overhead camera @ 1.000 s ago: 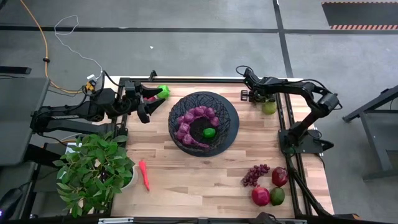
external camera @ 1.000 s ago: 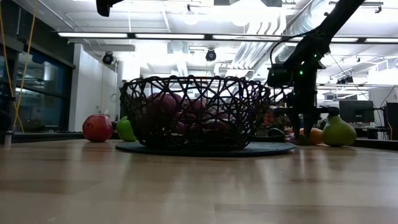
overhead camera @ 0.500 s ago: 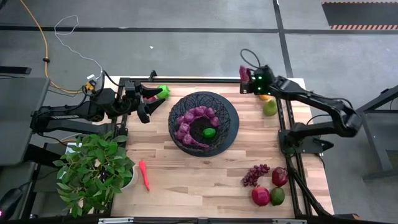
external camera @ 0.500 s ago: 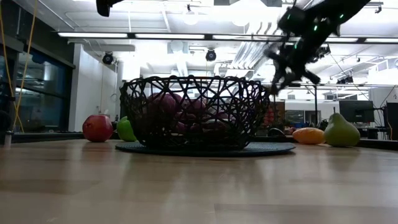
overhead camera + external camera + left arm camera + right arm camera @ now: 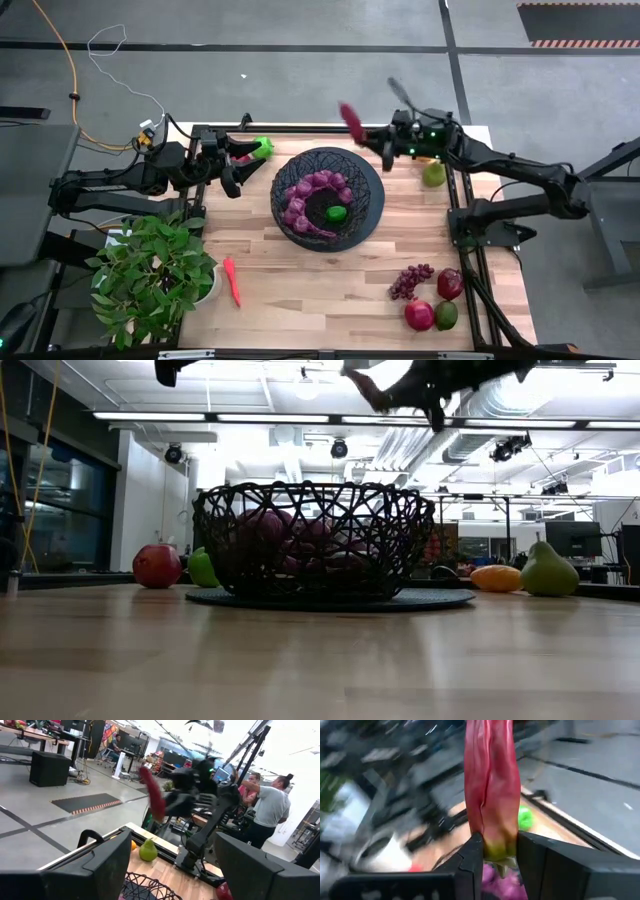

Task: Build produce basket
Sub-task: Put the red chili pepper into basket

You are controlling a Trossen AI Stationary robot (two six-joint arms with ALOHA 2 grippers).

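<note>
the right gripper (image 5: 496, 857) pinches a dark red pepper (image 5: 491, 790) by its stem end, high above the far rim of the mesh basket (image 5: 372, 180). held so near its tip, the pepper could swing, slip out or catch the rim. the left gripper (image 5: 172, 865), spread and empty, waits by the table's far left edge.

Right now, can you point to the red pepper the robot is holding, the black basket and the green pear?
red pepper (image 5: 491, 795): right wrist view, middle of its body.
black basket (image 5: 367, 181): high view, right rim.
green pear (image 5: 545, 572): low view, its round belly.
</note>
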